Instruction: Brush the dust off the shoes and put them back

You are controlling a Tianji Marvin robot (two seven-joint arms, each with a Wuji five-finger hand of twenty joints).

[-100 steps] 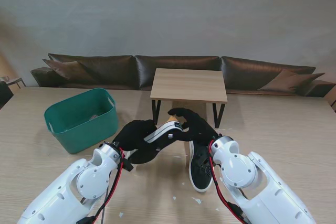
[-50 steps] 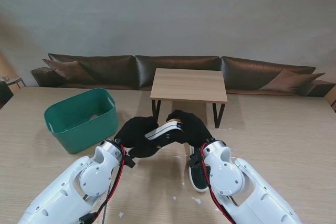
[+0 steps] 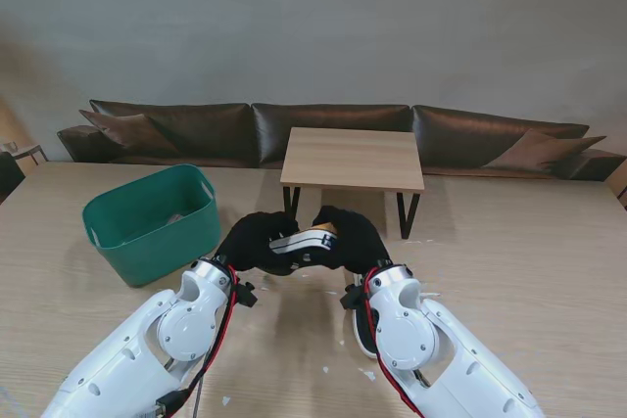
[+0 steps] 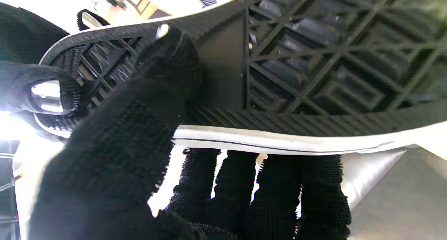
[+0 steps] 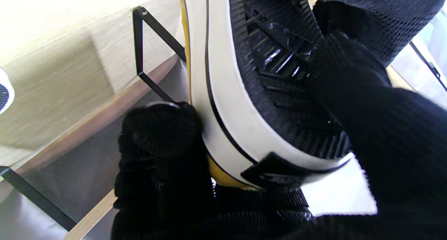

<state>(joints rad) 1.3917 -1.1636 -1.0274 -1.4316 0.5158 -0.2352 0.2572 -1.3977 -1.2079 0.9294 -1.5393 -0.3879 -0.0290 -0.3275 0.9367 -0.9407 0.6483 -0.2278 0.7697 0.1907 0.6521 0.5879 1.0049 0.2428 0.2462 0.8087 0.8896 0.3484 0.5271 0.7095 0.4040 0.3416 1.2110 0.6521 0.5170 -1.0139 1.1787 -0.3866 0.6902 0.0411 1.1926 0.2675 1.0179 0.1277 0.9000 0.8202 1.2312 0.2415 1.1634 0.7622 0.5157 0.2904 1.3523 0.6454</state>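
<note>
Gripping from both ends, a black sneaker [image 3: 306,244] with a white sidewall is held up off the tabletop [image 3: 509,261], sole turned toward the robot, just in front of the small wooden side table [image 3: 354,159]. The left hand [image 3: 253,240] is closed on one end: in its wrist view the thumb [image 4: 139,121] is pressed flat on the tread while four fingers [image 4: 265,187] are curled together under the white edge. The right hand [image 3: 351,234] is clamped on the other end, thumb [image 5: 363,104] on the sole, fingers [image 5: 160,152] wrapped behind. The second sneaker [image 3: 359,325] is seen lying on the tabletop, partly hidden by the right arm. A green basket [image 3: 152,222] is set near the left edge.
</note>
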